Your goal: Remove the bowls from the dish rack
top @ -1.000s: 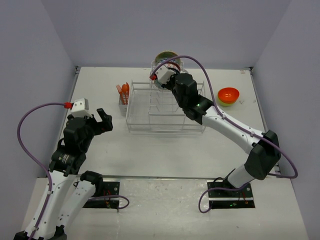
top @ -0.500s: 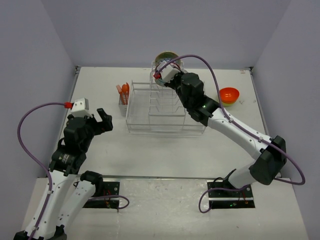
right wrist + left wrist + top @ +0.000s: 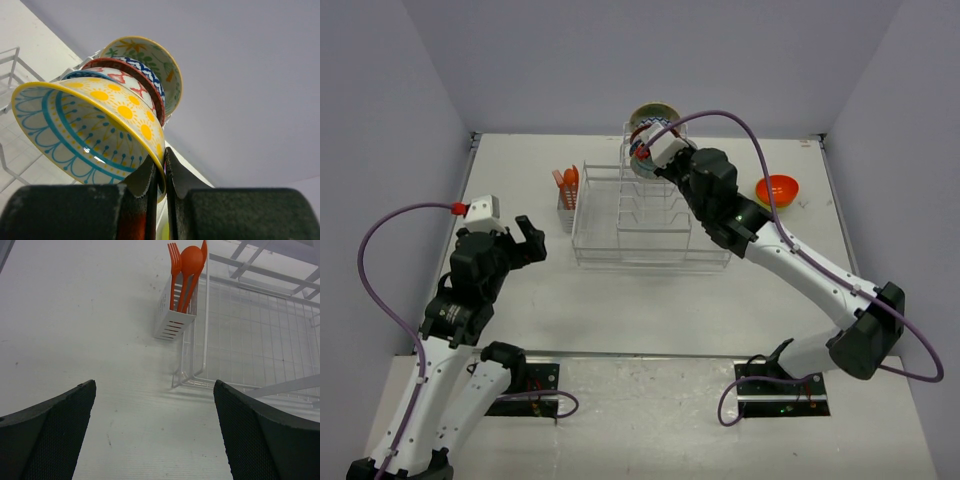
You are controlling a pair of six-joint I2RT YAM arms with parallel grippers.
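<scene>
Mia: Right arm's elbow has swung out toward the table's right edge since a second ago, and its wrist has slid a bit to the right. Where is the bowl?

Ben: The yellow-rimmed bowl (image 3: 90, 130) with suns on it stands tilted at the far edge of the dish rack (image 3: 620, 215), first in a row. The blue-rimmed bowl (image 3: 142, 80) sits just behind it, maybe touching.

Mia: Does the claw have it?

Ben: Yes. The right claw (image 3: 164, 167) is pinched tight on its rim, one finger on each side.

Mia: How should it pull?

Ben: I think slow and straight up, out of the wires, so it does not bump the bowl behind. The grip is only on a thin edge, so the bowl could swing or slip.

Mia: Then?

Ben: Maybe over to the right edge of the table (image 3: 620, 300), near the orange bowl (image 3: 777, 187). The left claw (image 3: 154, 385) is spread wide, holding nothing, over the table by the rack's near left corner.
</scene>
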